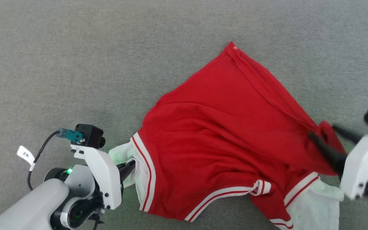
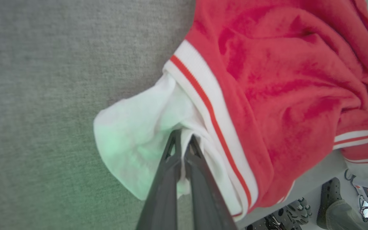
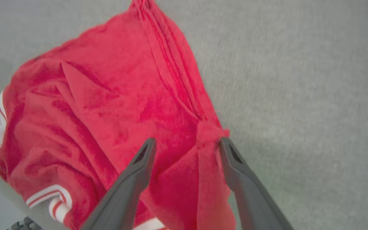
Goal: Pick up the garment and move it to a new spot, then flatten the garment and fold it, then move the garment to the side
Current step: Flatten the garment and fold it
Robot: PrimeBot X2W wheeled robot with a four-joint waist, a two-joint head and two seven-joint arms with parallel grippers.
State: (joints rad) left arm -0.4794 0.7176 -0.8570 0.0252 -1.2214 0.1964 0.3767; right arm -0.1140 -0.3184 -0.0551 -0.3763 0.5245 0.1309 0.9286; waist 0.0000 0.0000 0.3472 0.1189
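Grey woven fabric is stretched over the surface (image 1: 75,48), and the garment (image 1: 222,134) is spread rumpled toward its near edge, right of the middle. Its white sleeve (image 2: 133,137) is pinched between the pressed-together fingers of the left gripper (image 2: 184,135). A bunched red fold is straddled by the right gripper (image 3: 185,145), whose fingers are spread wide.
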